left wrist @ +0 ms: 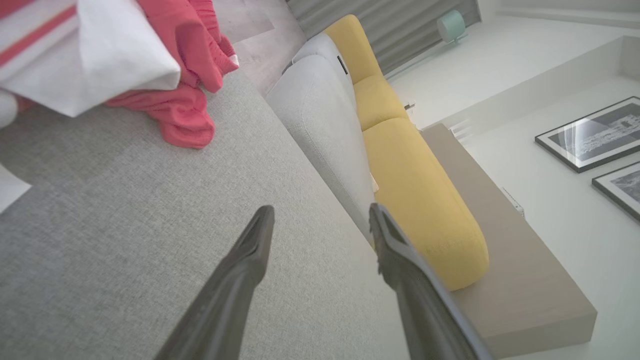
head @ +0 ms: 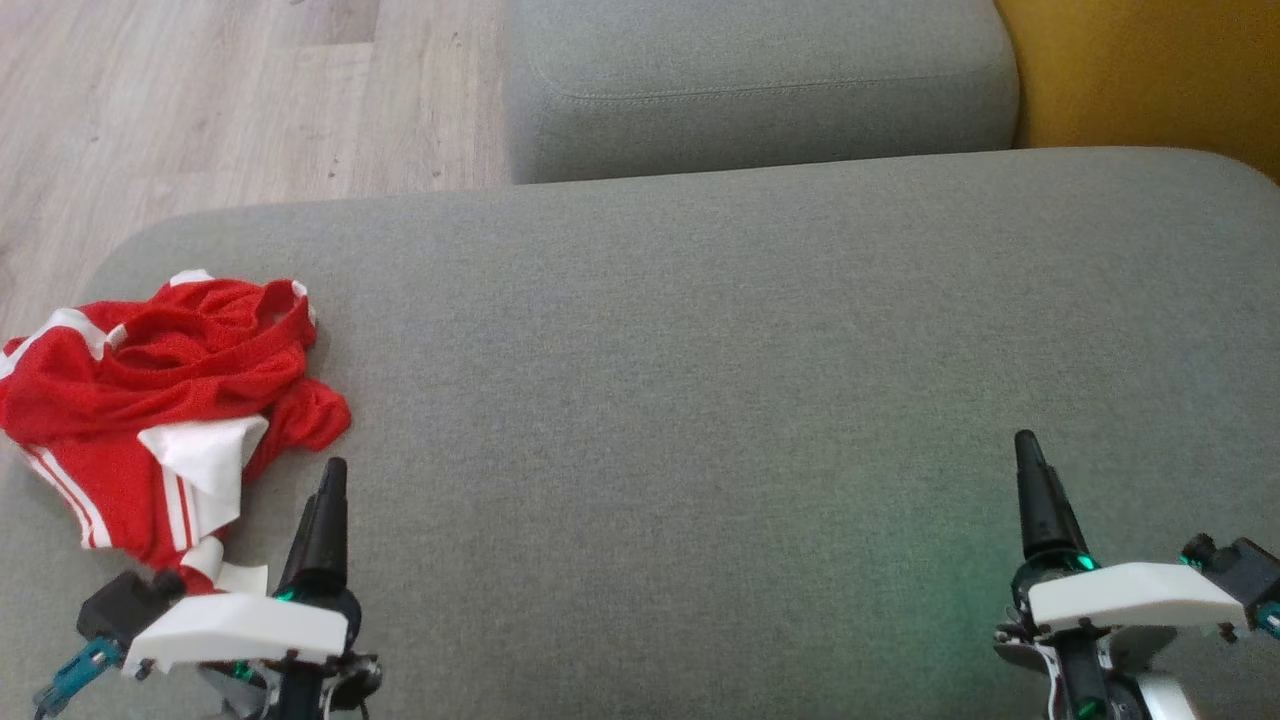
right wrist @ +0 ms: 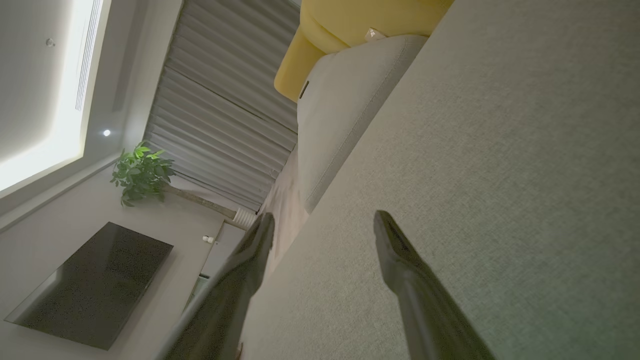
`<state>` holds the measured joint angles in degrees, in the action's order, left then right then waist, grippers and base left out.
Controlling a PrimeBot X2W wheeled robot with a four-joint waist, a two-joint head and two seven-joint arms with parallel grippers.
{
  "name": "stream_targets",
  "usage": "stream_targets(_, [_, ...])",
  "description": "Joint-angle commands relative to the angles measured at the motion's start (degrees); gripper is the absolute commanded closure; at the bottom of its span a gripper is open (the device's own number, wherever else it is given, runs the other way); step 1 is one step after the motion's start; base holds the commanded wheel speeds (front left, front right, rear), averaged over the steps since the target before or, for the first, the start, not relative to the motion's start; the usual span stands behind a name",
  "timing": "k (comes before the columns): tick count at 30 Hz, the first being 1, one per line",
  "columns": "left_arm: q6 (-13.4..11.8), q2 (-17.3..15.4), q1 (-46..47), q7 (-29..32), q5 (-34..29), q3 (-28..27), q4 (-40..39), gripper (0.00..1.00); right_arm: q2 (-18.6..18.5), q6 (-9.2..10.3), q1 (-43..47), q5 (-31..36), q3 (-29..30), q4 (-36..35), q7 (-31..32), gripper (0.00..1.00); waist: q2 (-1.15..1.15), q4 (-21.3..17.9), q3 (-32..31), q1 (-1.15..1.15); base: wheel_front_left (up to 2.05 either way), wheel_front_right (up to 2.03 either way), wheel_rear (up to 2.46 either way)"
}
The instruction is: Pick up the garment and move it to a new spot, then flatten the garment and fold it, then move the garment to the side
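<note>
The garment (head: pixel 150 420) is a red sports shirt with white stripes, lying crumpled at the left end of the grey cushion (head: pixel 700 400). In the left wrist view the garment (left wrist: pixel 165 65) bunches at the upper left. My left gripper (head: pixel 330 480) hovers just right of the garment's lower edge, apart from it. Its jaws stand open in the left wrist view, left gripper (left wrist: pixel 322 220), with nothing between them. My right gripper (head: pixel 1030 450) rests over the cushion's right part, far from the garment. The right gripper (right wrist: pixel 322 222) is open and empty too.
A second grey cushion (head: pixel 760 80) lies behind the first one. A yellow cushion (head: pixel 1150 70) sits at the back right. Wooden floor (head: pixel 200 100) runs along the back left. A wooden ledge (left wrist: pixel 505 250) and framed pictures (left wrist: pixel 590 132) show in the left wrist view.
</note>
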<state>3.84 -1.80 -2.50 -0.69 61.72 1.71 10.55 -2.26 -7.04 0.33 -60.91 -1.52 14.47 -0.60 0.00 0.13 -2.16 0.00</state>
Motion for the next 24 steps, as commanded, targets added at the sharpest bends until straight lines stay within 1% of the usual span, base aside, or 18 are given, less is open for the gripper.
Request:
stream_targets(1, [-0.3,-0.6,1.2,-0.9,-2.1,0.0,-2.8,0.00,-0.3,-0.16,-2.0,2.2,-1.0,-2.6,-0.8,0.00,0.00,0.0,0.0,0.00,0.00,0.00,0.00])
stream_targets(12, [-1.4,-1.2,0.8,-2.7,-10.8,2.1,-5.4,0.00,-0.4,-0.20,-1.9,10.3,-3.3,-4.1,-2.7,0.00,0.00,0.1,-0.3,0.00,0.00,0.00,0.00])
stream_targets(24, [-3.7,-2.2,0.6,-4.7,-19.6,5.0,-7.9,0.00,-0.4,-0.24,-1.9,19.0,-5.9,-5.5,-4.7,0.00,0.00,0.2,-0.6,0.00,0.00,0.00,0.00])
